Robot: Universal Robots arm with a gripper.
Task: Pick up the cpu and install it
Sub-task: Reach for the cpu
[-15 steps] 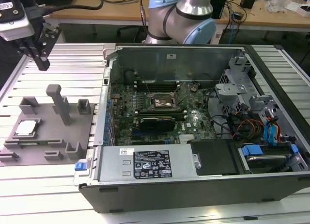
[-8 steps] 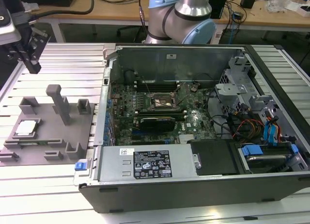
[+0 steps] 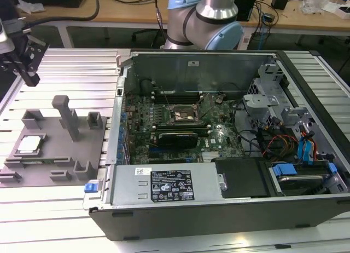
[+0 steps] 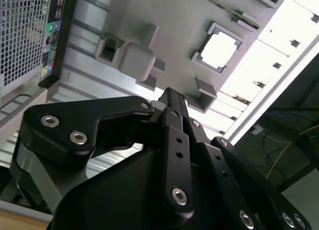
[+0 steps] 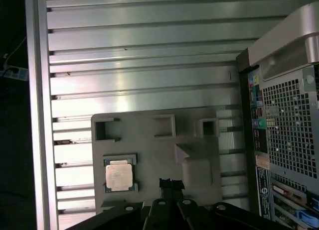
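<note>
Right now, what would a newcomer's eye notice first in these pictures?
The open computer case takes up most of the exterior view, its green motherboard bare. On the exterior view's left, the bright cpu lies in the grey fixture plate, with the black gripper above the plate, not touching it.

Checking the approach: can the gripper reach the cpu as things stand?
Probably yes. The cpu lies uncovered on the grey fixture plate, and the gripper hovers above the plate, nothing between them; the tall post stands apart from it.
</note>
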